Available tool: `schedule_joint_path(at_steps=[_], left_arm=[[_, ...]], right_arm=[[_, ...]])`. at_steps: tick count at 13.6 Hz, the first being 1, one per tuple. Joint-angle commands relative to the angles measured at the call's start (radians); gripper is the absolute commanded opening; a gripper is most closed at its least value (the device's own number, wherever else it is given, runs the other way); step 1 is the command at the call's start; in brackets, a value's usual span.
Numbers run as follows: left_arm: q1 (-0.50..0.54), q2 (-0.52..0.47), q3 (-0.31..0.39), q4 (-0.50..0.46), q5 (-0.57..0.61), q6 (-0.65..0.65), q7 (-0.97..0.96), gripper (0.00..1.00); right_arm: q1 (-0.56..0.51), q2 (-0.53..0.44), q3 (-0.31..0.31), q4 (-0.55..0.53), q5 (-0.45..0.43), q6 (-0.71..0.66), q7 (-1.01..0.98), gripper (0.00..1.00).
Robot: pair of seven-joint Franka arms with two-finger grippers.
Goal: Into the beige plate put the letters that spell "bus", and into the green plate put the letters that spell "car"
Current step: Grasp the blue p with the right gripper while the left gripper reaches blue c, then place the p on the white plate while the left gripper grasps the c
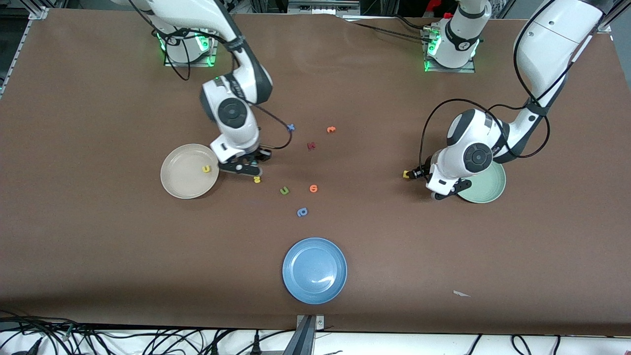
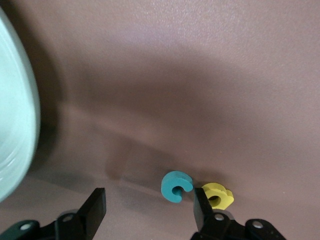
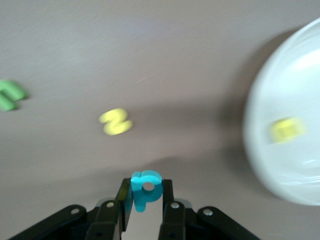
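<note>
My right gripper (image 1: 251,170) is shut on the teal "b" (image 3: 146,190), low over the table beside the beige plate (image 1: 180,180). A yellow "u" (image 1: 206,169) lies in that plate. The yellow "s" (image 1: 257,179) lies on the table just past the gripper. My left gripper (image 2: 149,205) is open and low beside the green plate (image 1: 488,190). The teal "c" (image 2: 176,186) lies flat between its fingers, close to one fingertip (image 2: 201,202). The yellow "a" (image 1: 407,174) lies just outside that finger.
A green "u" (image 1: 284,191), an orange letter (image 1: 313,188) and a blue rounded letter (image 1: 302,212) lie mid-table. A red letter (image 1: 311,146), another orange one (image 1: 331,129) and a small blue one (image 1: 291,127) lie nearer the bases. A blue plate (image 1: 314,270) sits nearest the front camera.
</note>
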State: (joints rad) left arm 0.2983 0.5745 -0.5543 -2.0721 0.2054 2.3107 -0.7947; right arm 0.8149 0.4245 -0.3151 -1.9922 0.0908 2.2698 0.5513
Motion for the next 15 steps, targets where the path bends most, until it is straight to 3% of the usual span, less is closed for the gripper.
schedule_joint_path(at_steps=[1, 3, 6, 8, 10, 11, 12, 13, 15], left_arm=[[-0.002, 0.008, 0.001, -0.011, 0.052, 0.012, 0.000, 0.78], [-0.002, 0.010, 0.001, -0.019, 0.058, 0.012, 0.002, 0.74], [-0.002, 0.018, 0.001, -0.019, 0.058, 0.012, 0.000, 0.70], [-0.004, 0.018, -0.001, -0.016, 0.057, 0.012, -0.006, 0.57], [-0.004, 0.018, -0.001, -0.016, 0.057, 0.012, -0.009, 0.34], [-0.004, 0.016, -0.001, -0.014, 0.057, 0.010, -0.009, 0.25], [-0.004, 0.018, -0.001, -0.014, 0.057, 0.010, -0.009, 0.21], [-0.004, 0.018, -0.001, -0.013, 0.057, 0.010, -0.009, 0.19], [-0.002, 0.016, -0.001, -0.008, 0.057, 0.009, -0.008, 0.21]], right_arm=[[0.007, -0.047, -0.151, -0.019, -0.019, -0.096, -0.250, 0.17], [0.001, -0.046, -0.219, -0.042, -0.013, -0.099, -0.374, 0.17], [-0.046, -0.021, -0.222, -0.063, -0.013, -0.085, -0.384, 0.17], [-0.062, 0.035, -0.222, -0.074, -0.002, -0.066, -0.384, 0.17], [-0.088, 0.071, -0.220, -0.074, 0.000, -0.059, -0.383, 0.21], [-0.089, 0.073, -0.219, -0.074, 0.000, -0.062, -0.381, 0.46], [-0.091, 0.071, -0.217, -0.071, 0.006, -0.064, -0.378, 0.89], [-0.089, 0.069, -0.214, -0.066, 0.026, -0.069, -0.378, 1.00], [-0.086, 0.059, -0.211, -0.047, 0.030, -0.104, -0.379, 1.00]])
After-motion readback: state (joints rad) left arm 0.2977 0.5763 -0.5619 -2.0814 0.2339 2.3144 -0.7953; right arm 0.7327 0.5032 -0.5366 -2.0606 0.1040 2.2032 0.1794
